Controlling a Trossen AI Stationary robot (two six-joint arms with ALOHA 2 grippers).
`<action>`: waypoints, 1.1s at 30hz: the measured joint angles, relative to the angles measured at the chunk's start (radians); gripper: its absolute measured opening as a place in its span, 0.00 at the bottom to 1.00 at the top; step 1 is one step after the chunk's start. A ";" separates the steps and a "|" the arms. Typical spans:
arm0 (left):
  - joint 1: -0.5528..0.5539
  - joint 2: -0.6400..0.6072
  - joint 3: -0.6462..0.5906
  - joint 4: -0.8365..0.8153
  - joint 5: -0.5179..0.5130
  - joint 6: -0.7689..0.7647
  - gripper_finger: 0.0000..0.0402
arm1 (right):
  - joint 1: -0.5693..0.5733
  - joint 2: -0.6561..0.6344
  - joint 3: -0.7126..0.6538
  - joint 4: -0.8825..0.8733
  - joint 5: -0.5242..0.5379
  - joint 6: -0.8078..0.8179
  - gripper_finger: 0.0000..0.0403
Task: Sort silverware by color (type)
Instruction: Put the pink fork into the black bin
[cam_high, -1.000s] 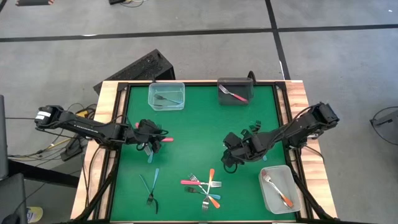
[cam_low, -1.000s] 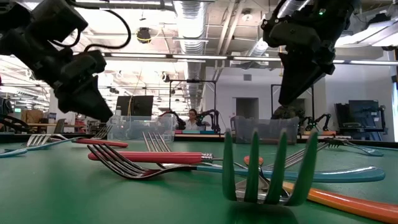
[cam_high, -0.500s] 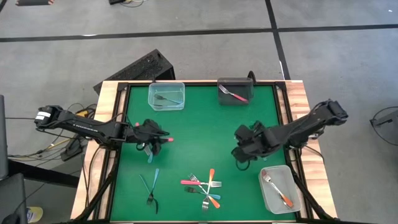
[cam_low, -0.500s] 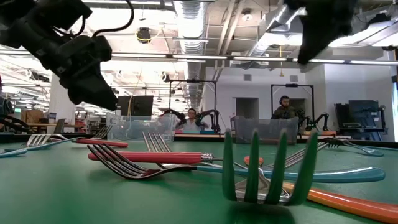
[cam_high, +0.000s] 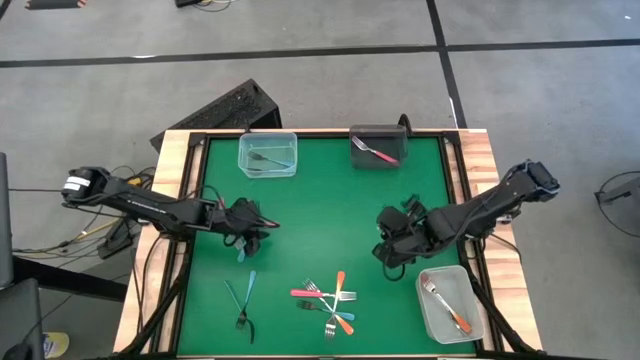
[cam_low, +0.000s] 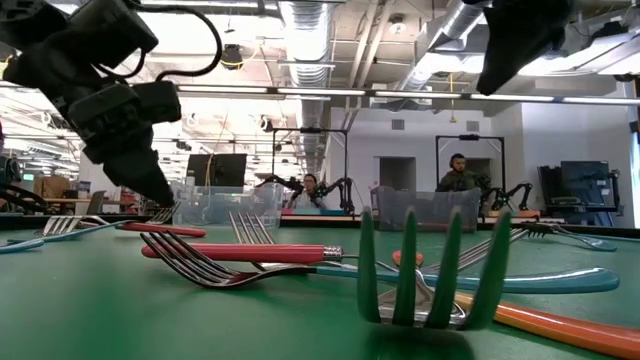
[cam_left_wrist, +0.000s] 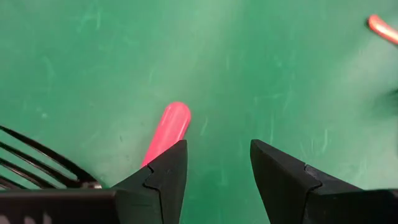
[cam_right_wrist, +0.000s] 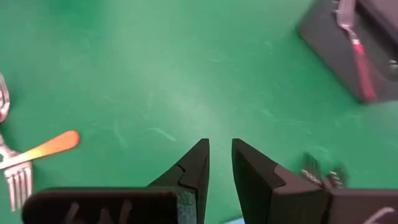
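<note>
The left claw hangs low over the green counter with its jaws apart; a pink-handled fork lies just beside one finger, ungripped. The right claw, nearly closed and empty, hovers high over the right side of the counter.

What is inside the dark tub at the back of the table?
The dark tub holds one fork with a pink handle, lying diagonally. Nothing else shows inside it; anything under the fork is covered.
</note>
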 joint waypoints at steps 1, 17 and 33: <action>0.001 0.007 0.000 0.000 0.021 0.000 0.40 | -0.005 0.000 0.019 -0.040 -0.011 0.017 0.23; 0.175 0.030 0.000 -0.114 0.027 0.140 0.40 | -0.004 0.022 0.067 -0.155 0.093 0.073 0.23; 0.216 0.027 0.005 -0.206 0.123 0.388 0.40 | -0.008 0.020 0.067 -0.149 0.088 0.071 0.23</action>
